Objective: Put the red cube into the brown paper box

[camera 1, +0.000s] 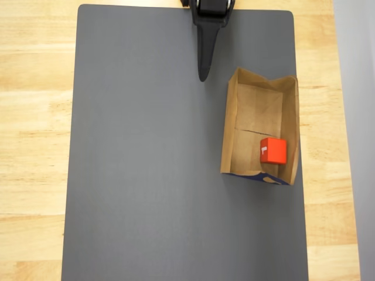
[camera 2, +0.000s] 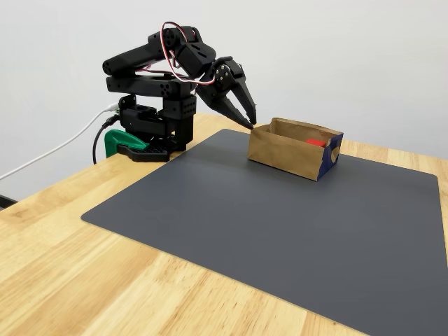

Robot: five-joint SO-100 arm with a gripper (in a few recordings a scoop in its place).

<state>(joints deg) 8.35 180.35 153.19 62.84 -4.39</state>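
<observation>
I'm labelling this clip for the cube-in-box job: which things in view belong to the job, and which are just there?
Belongs to the job:
red cube, lying inside the box
brown paper box
pincer, empty, beside the box

Just there:
grey mat
wooden table
green clamp at the arm's base
white cable

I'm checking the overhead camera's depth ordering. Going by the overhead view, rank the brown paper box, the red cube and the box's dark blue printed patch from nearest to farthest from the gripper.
1. The creased brown paper box: its upper rim lies just right of the black gripper.
2. The small red cube: inside the box, lower right.
3. The dark blue printed patch: on the box's bottom rim, farthest.
</observation>
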